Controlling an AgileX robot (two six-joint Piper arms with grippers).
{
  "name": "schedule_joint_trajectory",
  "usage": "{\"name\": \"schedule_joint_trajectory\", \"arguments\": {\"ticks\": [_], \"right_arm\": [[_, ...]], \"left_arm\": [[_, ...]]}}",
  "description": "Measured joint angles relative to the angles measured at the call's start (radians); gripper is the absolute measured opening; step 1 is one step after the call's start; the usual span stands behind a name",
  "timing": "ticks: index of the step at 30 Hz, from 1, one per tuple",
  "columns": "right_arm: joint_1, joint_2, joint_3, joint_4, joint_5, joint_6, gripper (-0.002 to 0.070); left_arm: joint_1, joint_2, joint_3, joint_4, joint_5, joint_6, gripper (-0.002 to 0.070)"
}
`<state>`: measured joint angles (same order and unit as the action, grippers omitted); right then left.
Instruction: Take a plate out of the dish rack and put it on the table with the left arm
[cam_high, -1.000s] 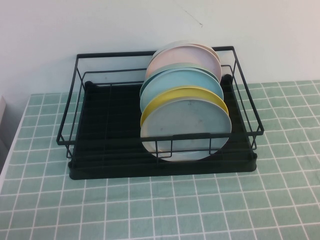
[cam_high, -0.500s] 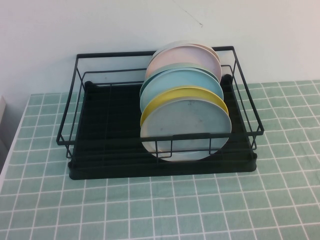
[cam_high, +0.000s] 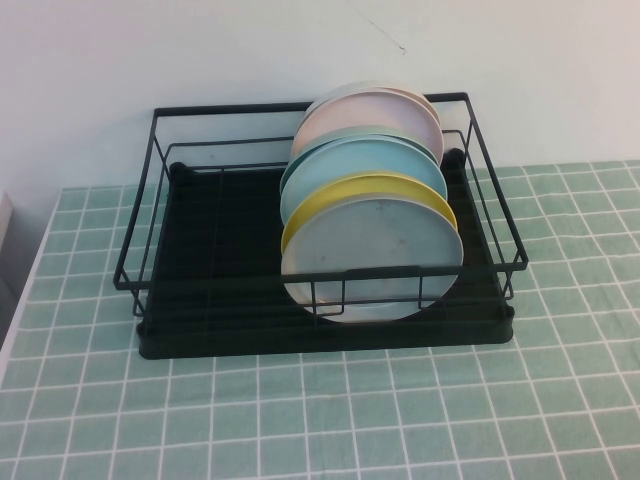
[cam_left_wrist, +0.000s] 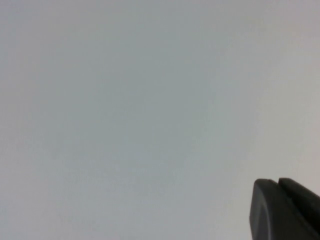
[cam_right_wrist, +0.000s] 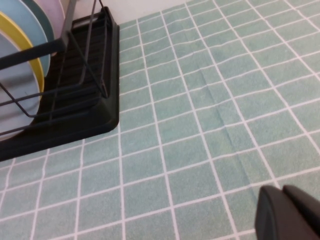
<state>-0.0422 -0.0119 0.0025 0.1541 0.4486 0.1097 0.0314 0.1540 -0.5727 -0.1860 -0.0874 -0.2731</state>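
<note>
The plate (cam_high: 372, 262) stands upright, nearest in the dish rack (cam_high: 155, 280), ahead of yellow, light-blue and pink plates (cam_high: 365, 150). Step: approach, under way. My left gripper (cam_left_wrist: 285, 210) faces blank wall, right gripper (cam_right_wrist: 287, 212) hangs over the table (cam_high: 400, 420); both jaws closed. Next, I judge: reach its rim.

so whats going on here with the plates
Nothing is being handled yet. The grey-blue plate stands upright at the front of a row of plates in the black dish rack on the green tiled table. Neither arm shows in the high view. The left gripper faces a blank pale surface; the right gripper hovers over bare tiles beside the rack.
</note>
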Motion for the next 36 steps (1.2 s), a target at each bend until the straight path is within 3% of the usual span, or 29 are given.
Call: {"name": "schedule_joint_trajectory", "arguments": {"ticks": [5,9,13,16,20,24,27,32,36], "right_arm": [[0.000,0.000,0.000,0.000,0.000,0.000,-0.0001],[0.000,0.000,0.000,0.000,0.000,0.000,-0.0001],[0.000,0.000,0.000,0.000,0.000,0.000,-0.0001],[0.000,0.000,0.000,0.000,0.000,0.000,-0.0001],[0.000,0.000,0.000,0.000,0.000,0.000,-0.0001],[0.000,0.000,0.000,0.000,0.000,0.000,-0.0001],[0.000,0.000,0.000,0.000,0.000,0.000,-0.0001],[0.000,0.000,0.000,0.000,0.000,0.000,-0.0001],[0.000,0.000,0.000,0.000,0.000,0.000,-0.0001]], "left_arm": [[0.000,0.213,-0.109,0.025,0.277,0.029,-0.0003],[0.000,0.328,-0.114,0.008,0.324,0.034,-0.0003],[0.000,0.423,-0.122,-0.141,0.353,0.092,-0.0003],[-0.034,0.516,-0.153,-0.250,0.411,0.279,-0.0003],[-0.128,0.682,-0.251,-0.451,0.561,0.758,-0.0003],[-0.227,0.874,-0.391,-0.572,0.736,1.118,-0.0003],[-0.301,1.022,-0.513,-0.572,0.823,1.201,-0.0003],[-0.391,1.251,-0.700,-0.493,0.843,1.214,-0.0001],[-0.439,1.373,-0.815,-0.455,0.843,1.214,0.0062]]}}
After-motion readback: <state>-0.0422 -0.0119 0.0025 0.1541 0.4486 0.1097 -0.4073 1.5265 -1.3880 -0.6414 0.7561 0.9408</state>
